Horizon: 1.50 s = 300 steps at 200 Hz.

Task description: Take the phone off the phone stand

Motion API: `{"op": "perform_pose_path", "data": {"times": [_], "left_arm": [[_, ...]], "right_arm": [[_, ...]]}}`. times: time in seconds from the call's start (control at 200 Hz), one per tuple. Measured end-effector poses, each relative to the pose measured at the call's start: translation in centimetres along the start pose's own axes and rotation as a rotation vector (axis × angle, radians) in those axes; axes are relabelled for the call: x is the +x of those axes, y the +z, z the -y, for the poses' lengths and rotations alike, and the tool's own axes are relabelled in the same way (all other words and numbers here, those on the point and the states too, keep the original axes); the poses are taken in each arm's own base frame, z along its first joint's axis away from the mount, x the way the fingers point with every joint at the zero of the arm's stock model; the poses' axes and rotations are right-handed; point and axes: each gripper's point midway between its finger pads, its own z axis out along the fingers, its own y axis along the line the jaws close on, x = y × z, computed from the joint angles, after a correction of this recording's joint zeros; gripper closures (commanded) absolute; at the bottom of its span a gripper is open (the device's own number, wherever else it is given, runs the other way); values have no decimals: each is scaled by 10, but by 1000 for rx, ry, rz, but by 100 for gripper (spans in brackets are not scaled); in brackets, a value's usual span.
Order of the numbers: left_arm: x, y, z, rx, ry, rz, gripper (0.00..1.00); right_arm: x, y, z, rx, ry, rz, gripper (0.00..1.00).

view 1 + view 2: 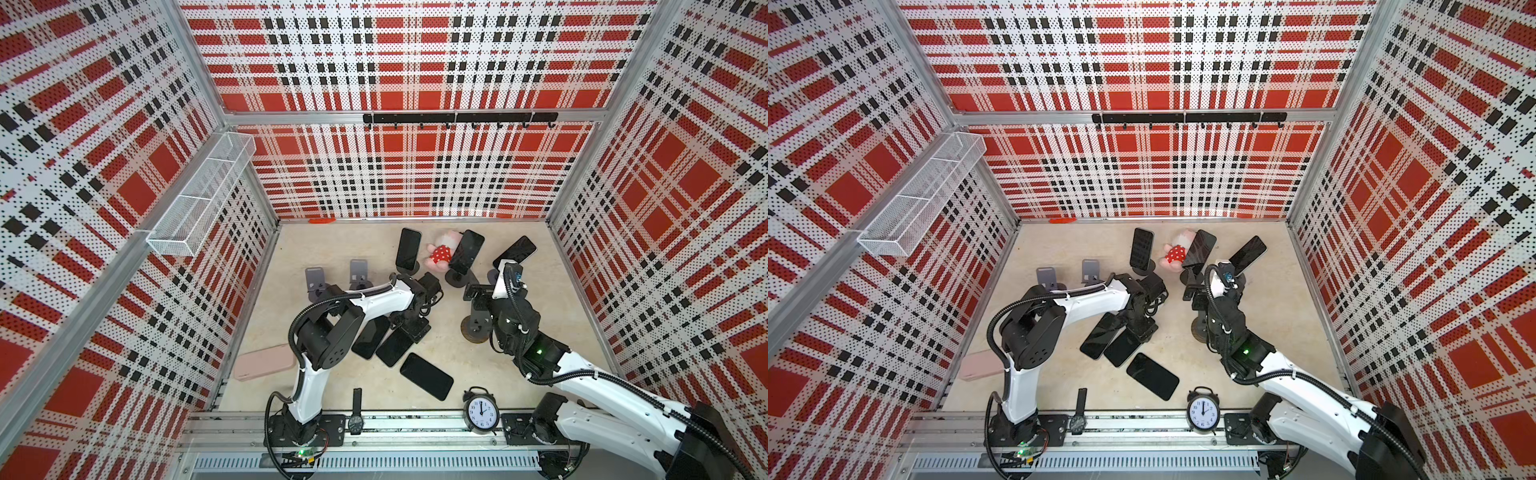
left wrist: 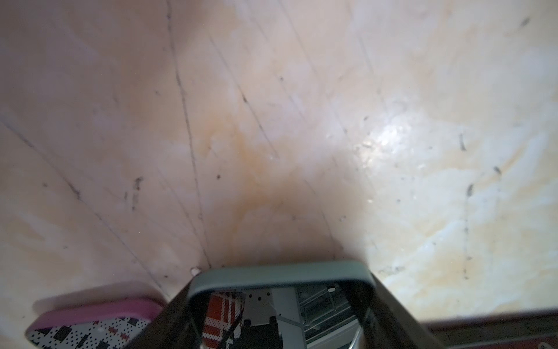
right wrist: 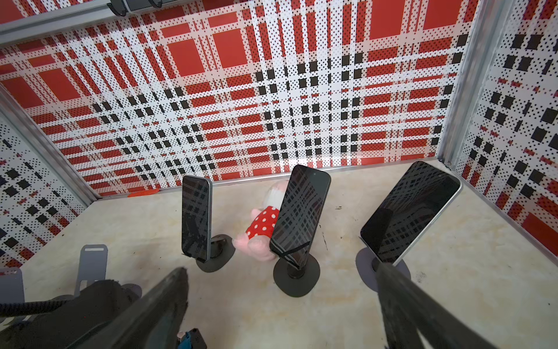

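Three dark phones lean on round-based phone stands at the back: the left phone, the middle phone and the right phone. My right gripper is open and empty, just in front of them, with one finger over the right phone stand's base. My left gripper is shut on a pale-edged phone, low over the table's middle.
Two more dark phones lie flat near the left gripper. A pink case lies by the left wall. Two empty grey stands, an empty black stand, a plush toy, a clock and a watch are around.
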Motion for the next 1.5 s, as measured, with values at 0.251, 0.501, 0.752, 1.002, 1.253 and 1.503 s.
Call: {"op": "perform_pose_path", "data": {"times": [0.251,0.501,0.752,1.002,1.253,1.503], "left_arm": [[0,0,-1,-8,-1,1,24],[0,0,-2,-14,-5,2,22],[-1,0,-2,-17,-5,4,21],[0,1,-2,-16,-5,6,20],[0,1,-2,-18,-7,8,19],[0,1,-2,-18,-8,9,19]], "right_arm": [[2,1,-3,-13,-3,-8,0],[10,-1,0,-14,-6,-13,0],[5,-1,1,-14,7,3,0],[5,-1,2,-10,9,4,0],[3,-2,4,-4,17,11,0],[3,-2,4,-4,18,10,0]]}}
